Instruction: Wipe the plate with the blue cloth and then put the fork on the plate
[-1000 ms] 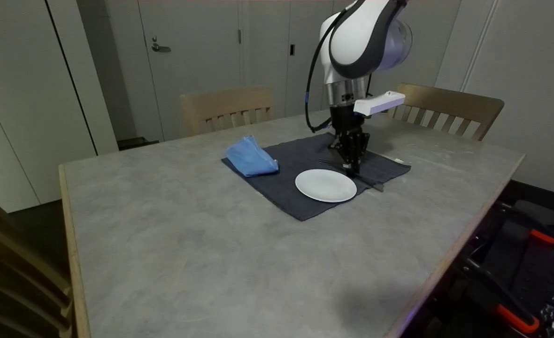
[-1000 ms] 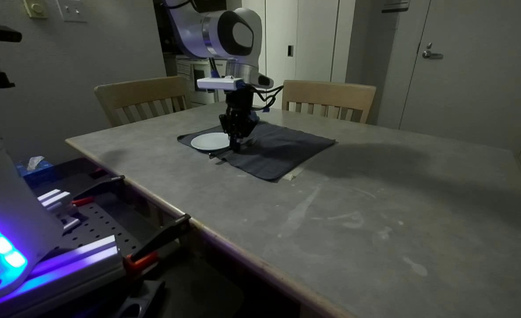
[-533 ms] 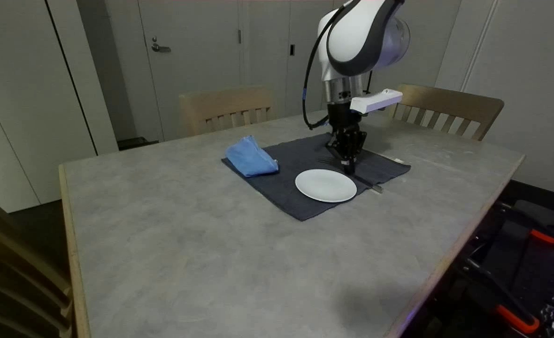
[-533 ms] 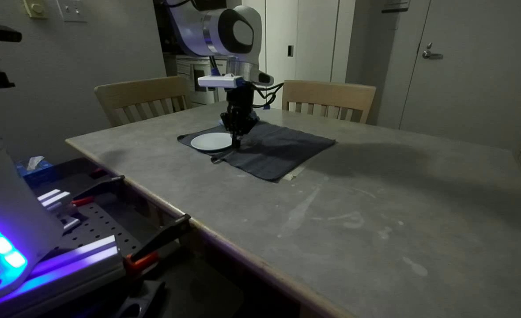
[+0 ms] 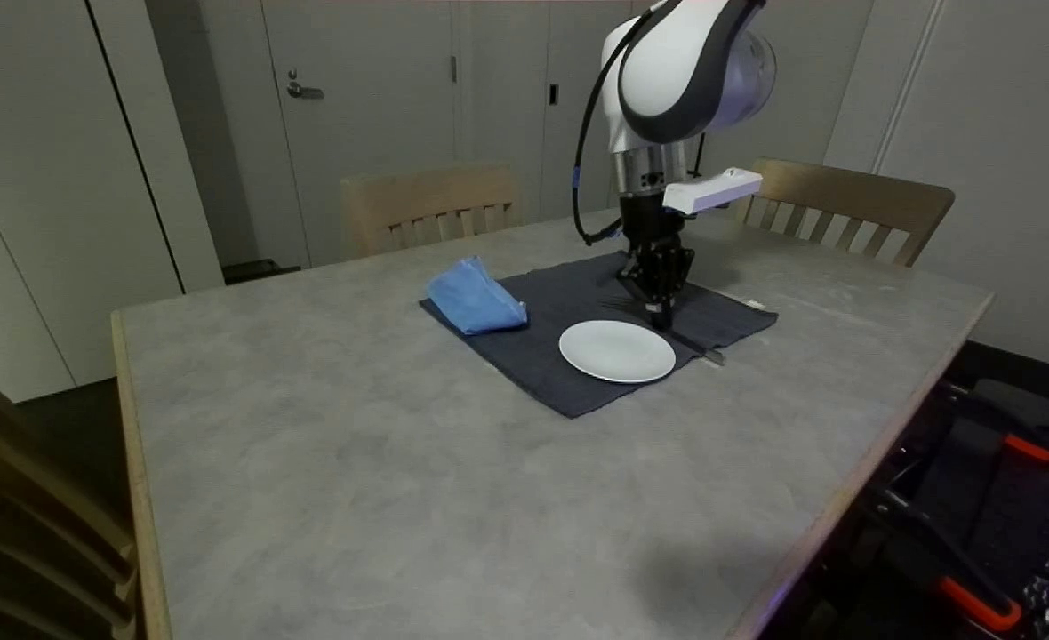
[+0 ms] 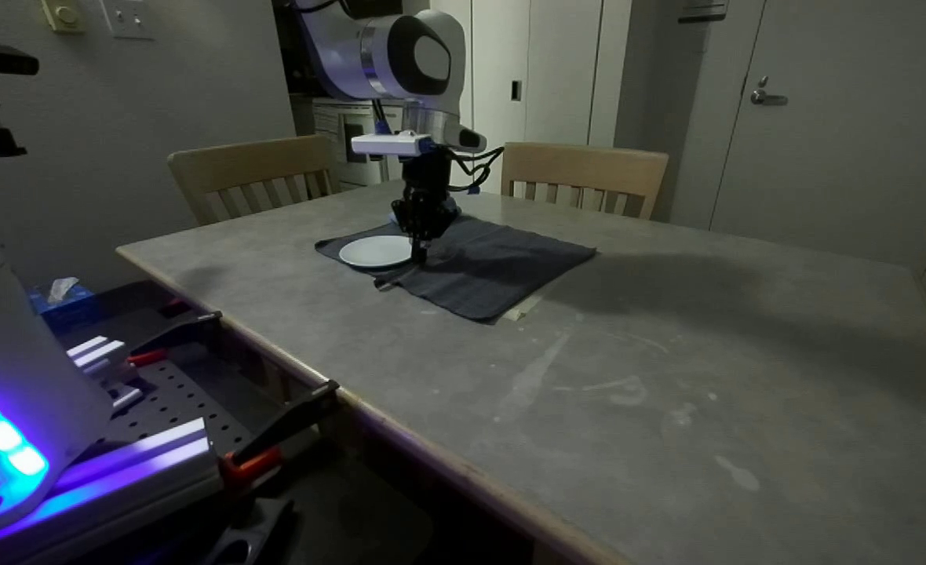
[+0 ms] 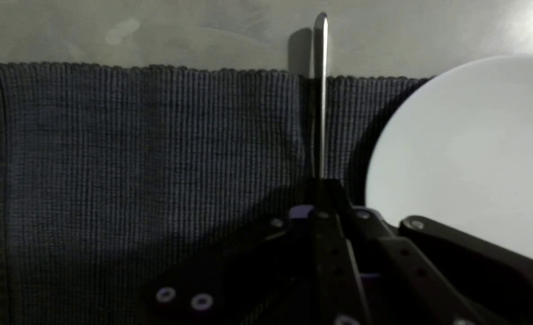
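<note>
Fork [image 7: 321,90] pinched tight in the gripper [image 7: 322,186], just beside the plate [image 7: 465,153] on the mat [image 7: 158,153], cloth [image 5: 476,299] at one corner; a level lift clearing the plate before sideways travel should serve best.

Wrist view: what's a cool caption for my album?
The claw pinches a fork beside a white plate on a dark ribbed placemat.

Dimly lit room — a wood-edged grey table [image 5: 356,462], with slat-backed wooden chairs [image 5: 844,191] at its sides. Beyond are plain pale walls [image 6: 196,86], a closed door [image 5: 373,142] with a metal lever handle [image 5: 307,92] — and, in an exterior view, a white oven [image 6: 355,125] in the background.
</note>
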### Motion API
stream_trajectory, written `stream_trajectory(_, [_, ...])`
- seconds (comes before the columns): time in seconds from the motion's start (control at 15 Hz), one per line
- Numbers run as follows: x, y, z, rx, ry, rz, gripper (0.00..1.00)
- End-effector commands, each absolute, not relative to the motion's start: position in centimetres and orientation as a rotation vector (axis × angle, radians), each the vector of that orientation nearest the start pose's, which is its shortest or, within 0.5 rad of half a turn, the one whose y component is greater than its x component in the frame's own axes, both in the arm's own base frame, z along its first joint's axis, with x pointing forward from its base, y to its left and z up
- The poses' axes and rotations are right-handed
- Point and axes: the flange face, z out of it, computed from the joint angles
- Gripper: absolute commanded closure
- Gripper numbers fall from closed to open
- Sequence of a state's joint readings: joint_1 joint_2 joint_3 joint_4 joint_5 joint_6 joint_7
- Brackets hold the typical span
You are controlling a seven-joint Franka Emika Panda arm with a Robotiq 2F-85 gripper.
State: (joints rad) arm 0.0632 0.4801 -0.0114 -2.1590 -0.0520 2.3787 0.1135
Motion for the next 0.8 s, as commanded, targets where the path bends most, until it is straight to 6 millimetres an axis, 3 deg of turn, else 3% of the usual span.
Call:
stream_trajectory(0.0, [52.8, 3.2, 16.2, -3.172, 0.065, 0.475, 0.99])
stream_trajectory(0.4, [52.0, 3.9, 16.8, -3.155, 0.101, 0.636, 0.99])
stream_trajectory(0.73, [51.9, 4.6, 17.3, -3.135, 0.000, 0.612, 0.99])
